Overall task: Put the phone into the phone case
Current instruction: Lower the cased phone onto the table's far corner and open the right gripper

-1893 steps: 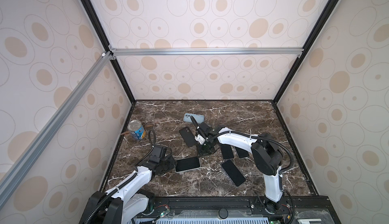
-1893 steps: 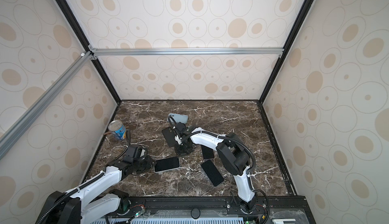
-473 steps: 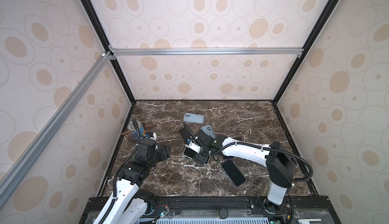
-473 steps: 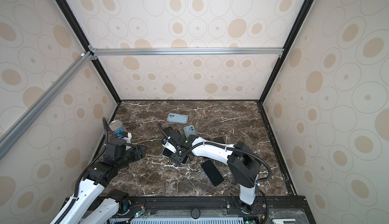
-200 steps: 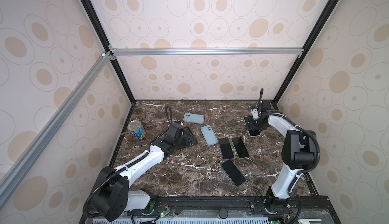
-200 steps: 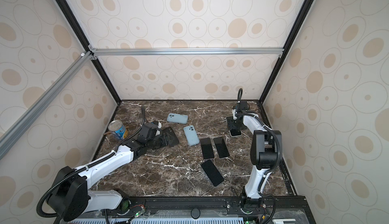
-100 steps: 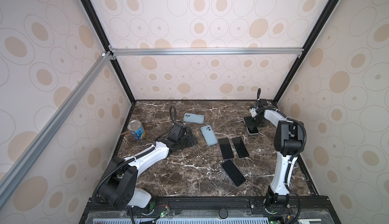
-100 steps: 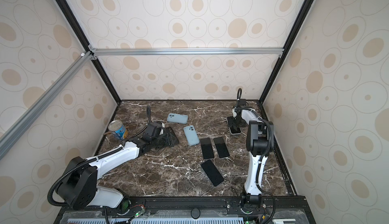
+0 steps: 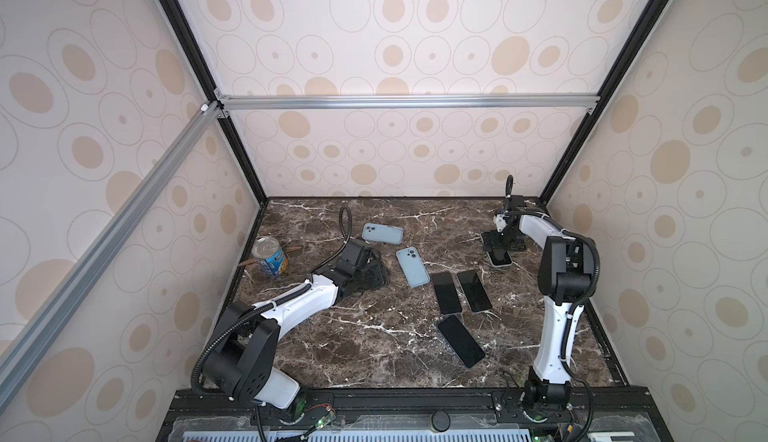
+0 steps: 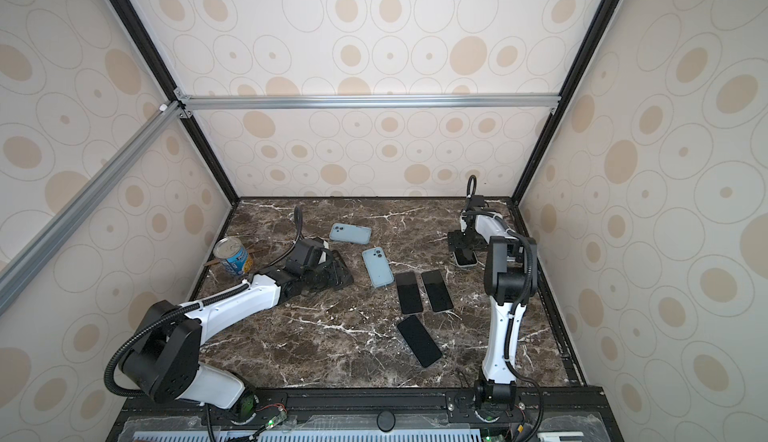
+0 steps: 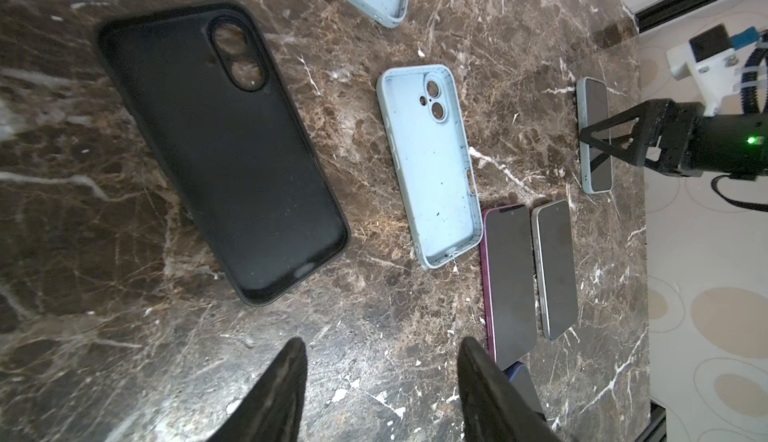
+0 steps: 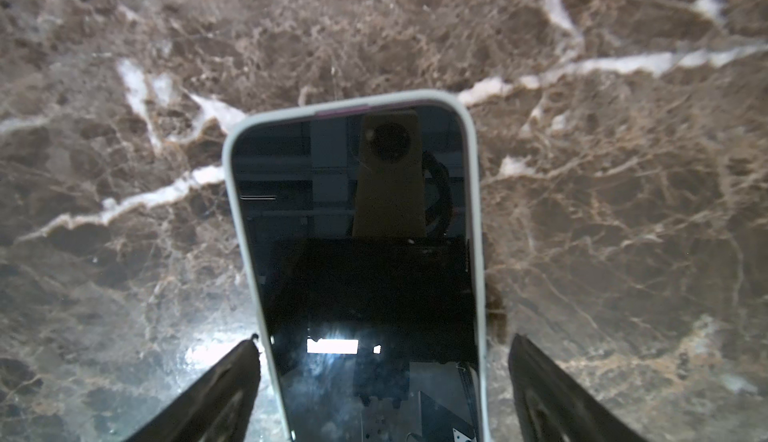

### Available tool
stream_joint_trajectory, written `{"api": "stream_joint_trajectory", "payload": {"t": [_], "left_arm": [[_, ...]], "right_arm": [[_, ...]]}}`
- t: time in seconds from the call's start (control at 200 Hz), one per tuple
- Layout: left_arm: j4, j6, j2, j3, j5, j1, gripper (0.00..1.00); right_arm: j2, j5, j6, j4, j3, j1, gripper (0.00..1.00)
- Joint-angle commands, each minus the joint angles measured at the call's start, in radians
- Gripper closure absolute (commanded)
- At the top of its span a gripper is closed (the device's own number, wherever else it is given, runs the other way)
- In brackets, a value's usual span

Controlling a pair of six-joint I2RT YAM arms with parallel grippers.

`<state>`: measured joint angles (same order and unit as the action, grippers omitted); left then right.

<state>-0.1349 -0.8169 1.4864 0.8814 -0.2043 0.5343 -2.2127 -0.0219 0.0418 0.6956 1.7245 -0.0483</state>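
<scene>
The dark brown marble table [image 9: 374, 336], veined in white, carries everything on its flat top. A can [image 9: 271, 256] stands upright by the left edge. Toward the back lies a far blue case [image 9: 382, 233]. Apart from it, a near blue case [image 9: 412, 266] lies hollow side up. A black case [image 11: 224, 149], also hollow side up, lies to the left of that one. A purple phone [image 9: 446, 292] and a silver phone [image 9: 474, 290] lie side by side, screens up, just beside the near blue case. A front phone [image 9: 461, 340] lies alone nearer the front edge. A cased phone [image 9: 500, 259] lies screen up at the far right.
</scene>
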Motion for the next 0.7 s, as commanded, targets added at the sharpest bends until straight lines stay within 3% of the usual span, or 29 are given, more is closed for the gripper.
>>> {"api": "stream_joint_trajectory", "payload": {"t": [0.0,0.42,0.695], "left_arm": [[0.002,0.034,-0.003,0.038,0.003,0.006,0.42],[0.005,0.07,-0.012,0.049,0.0,0.006,0.41],[0.001,0.1,-0.063,0.045,0.011,0.006,0.41]], "right_arm": [[0.01,0.005,-0.008,0.028,0.024,-0.005,0.05],[0.081,-0.028,-0.032,0.082,0.072,-0.004,0.05],[0.256,-0.05,-0.09,0.083,-0.057,0.028,0.1]]}}
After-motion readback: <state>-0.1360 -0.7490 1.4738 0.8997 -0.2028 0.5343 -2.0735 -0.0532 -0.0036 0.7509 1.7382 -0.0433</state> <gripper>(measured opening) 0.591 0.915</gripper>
